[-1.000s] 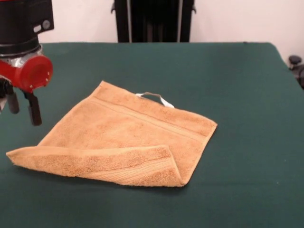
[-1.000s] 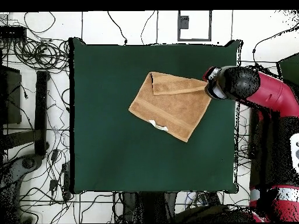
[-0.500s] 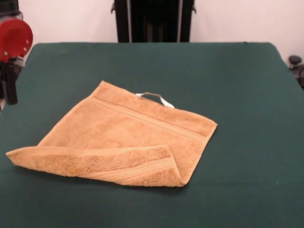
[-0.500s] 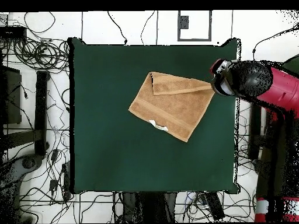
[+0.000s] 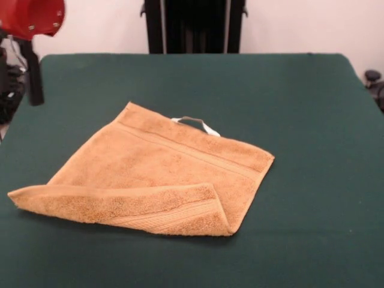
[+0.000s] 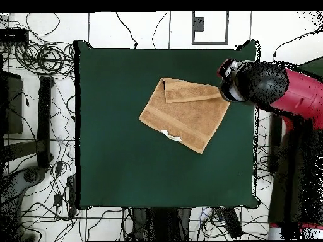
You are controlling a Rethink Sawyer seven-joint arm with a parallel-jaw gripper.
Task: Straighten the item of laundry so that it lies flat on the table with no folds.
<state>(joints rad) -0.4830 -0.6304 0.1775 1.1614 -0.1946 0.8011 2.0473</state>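
My gripper hangs raised over the dark green cloth-topped table; it is open, not clenched. Below me the small orange-tan terry towel has one edge folded over, with bare green beyond.

Front view: low, close camera across the worktop, facing the wall and a black stand behind it; only part of the green top fits, near edge cropped. Towel fills the middle; arm just clips the top left corner. Overhead view: high camera looking straight down, much farther off; the whole worktop shows, plus floor with cables around it. Shared by both: towel, surrounding green top, arm end. Overhead is turned half round against the front.
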